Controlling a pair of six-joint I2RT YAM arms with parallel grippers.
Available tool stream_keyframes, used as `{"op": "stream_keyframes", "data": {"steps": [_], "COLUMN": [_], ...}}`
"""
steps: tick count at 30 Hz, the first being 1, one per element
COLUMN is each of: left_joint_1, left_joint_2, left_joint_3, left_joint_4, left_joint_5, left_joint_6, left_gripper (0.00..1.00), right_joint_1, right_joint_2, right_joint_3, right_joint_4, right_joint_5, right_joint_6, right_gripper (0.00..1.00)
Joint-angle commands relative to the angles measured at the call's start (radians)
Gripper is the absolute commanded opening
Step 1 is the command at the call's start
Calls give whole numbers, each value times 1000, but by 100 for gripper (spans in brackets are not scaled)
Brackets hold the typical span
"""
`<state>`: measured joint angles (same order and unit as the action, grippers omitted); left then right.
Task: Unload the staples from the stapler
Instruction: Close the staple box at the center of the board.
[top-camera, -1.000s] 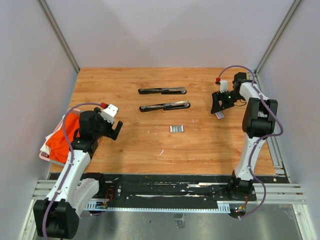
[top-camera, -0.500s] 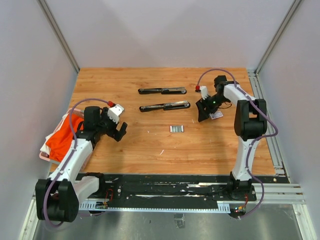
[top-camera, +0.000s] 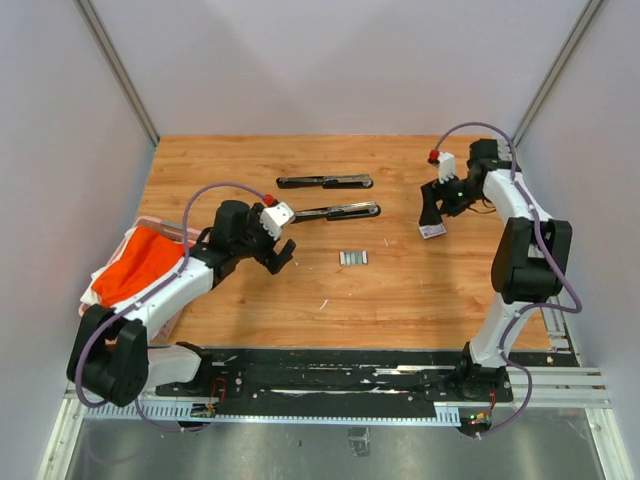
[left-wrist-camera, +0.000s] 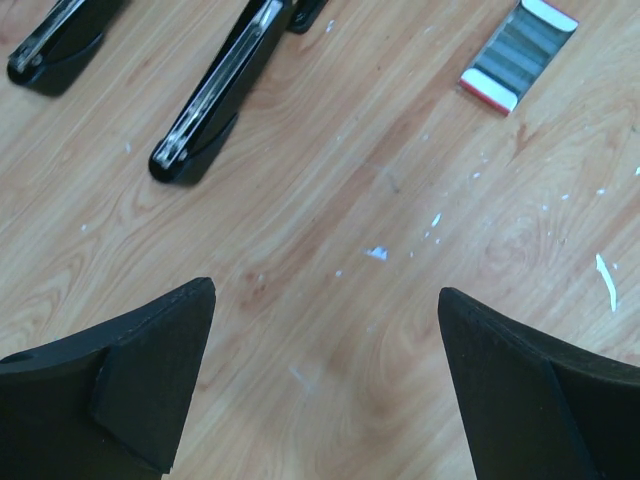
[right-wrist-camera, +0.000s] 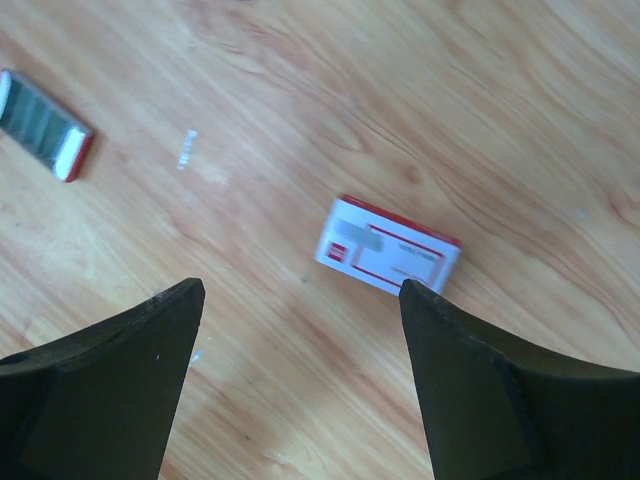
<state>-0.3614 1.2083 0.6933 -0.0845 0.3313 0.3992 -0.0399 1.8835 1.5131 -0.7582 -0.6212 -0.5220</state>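
Carrying everything is the wooden bench (top-camera: 430, 300). The left gripper (top-camera: 278, 256) hangs over it with fingers spread and nothing between them. The right gripper (top-camera: 432, 216) is likewise spread and empty. The nearer stapler (left-wrist-camera: 222, 98) lies ahead of the left gripper, to its left, with the farther stapler (left-wrist-camera: 58, 45) beyond it. A white-and-red box (right-wrist-camera: 389, 256) sits just ahead of the right gripper. The staples (top-camera: 353, 257) lie near the left gripper, ahead to its right, and about as near the right gripper.

Overhead and close, downward left-wrist views share stapler (top-camera: 330, 212) (left-wrist-camera: 218, 95).
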Motion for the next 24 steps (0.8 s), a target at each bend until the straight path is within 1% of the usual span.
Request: {"op": "stream_keyframes", "data": {"steps": [1,4,8,10,15,24], "left_joint_1": [-88,-118,-135,-150,-178,-186], "left_joint_2": [87,162,248,278,325,402], "left_joint_3": [67,128,189,208,218,233], "left_joint_4": [122,123,123,123,149,158], "left_joint_5": [-121,-121,-66,-61,-49,-46], "left_joint_6": [-43,-87,-176,-215,-304,-453], "left_gripper": [98,98,98,98,98,98], "right_joint_1": [-90,-118,-129,-132,-132,-135], "right_joint_2": [-2,15,42,59,78,88], "right_joint_3": [-40,-42,-44,-38,-71,-86], "right_joint_4": [60,87,100,110,158,164], "right_joint_5": [41,23,15,27,38,41], "right_joint_6": [97,131,149,161,180,192], "right_gripper": [82,82,82,82,82,82]}}
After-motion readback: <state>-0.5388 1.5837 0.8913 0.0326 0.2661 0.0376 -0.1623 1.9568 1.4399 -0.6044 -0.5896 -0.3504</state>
